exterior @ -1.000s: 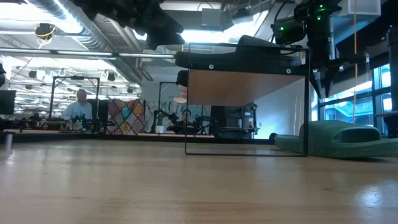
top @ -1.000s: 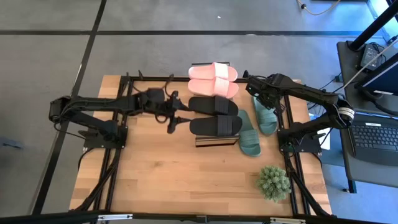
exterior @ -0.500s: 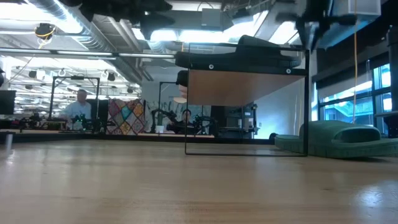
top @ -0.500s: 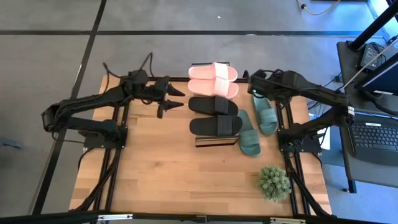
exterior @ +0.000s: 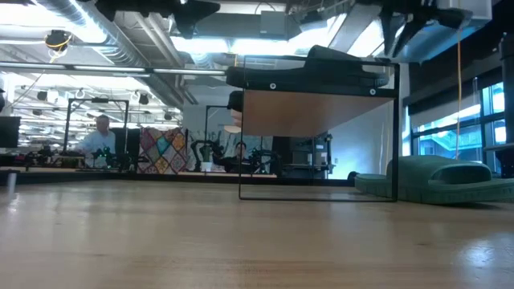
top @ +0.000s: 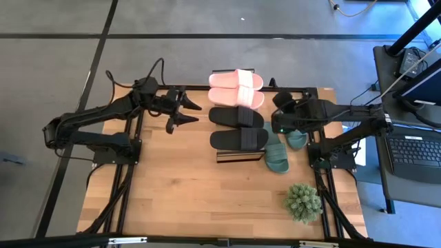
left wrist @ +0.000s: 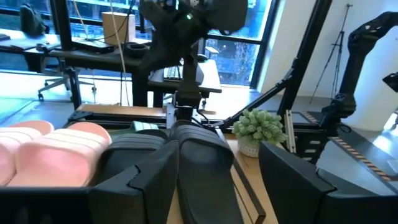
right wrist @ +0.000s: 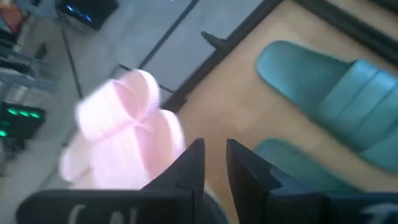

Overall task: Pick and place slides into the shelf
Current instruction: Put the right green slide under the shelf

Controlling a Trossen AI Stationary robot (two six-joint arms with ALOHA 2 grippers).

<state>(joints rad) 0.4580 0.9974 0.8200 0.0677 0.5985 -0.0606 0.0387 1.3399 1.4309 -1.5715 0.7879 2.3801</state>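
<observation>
Two pink slides [top: 236,88] and two black slides [top: 238,128] lie on top of the shelf [top: 240,157] at the table's far middle. In the low view a black slide [exterior: 345,60] rests on the shelf's plank [exterior: 317,112]. Two green slides [top: 278,156] lie sole down on the table right of the shelf, also in the low view [exterior: 438,178]. My left gripper [top: 193,111] hovers open, left of the black slides and about level. My right gripper [top: 281,114] hangs above the green slides, slanting down, its fingers [right wrist: 193,165] a little apart with nothing between them.
A small potted plant [top: 304,202] stands near the table's near right corner. Black frame rails [top: 131,172] run along both sides of the table. A laptop [top: 413,148] sits beyond the right edge. A person [exterior: 103,136] is far back in the room.
My left gripper has drawn back from the black slides toward the table's far left and risen. My right gripper has risen from just above a green slide and tipped from pointing down to a slant. The slides have stayed in place.
</observation>
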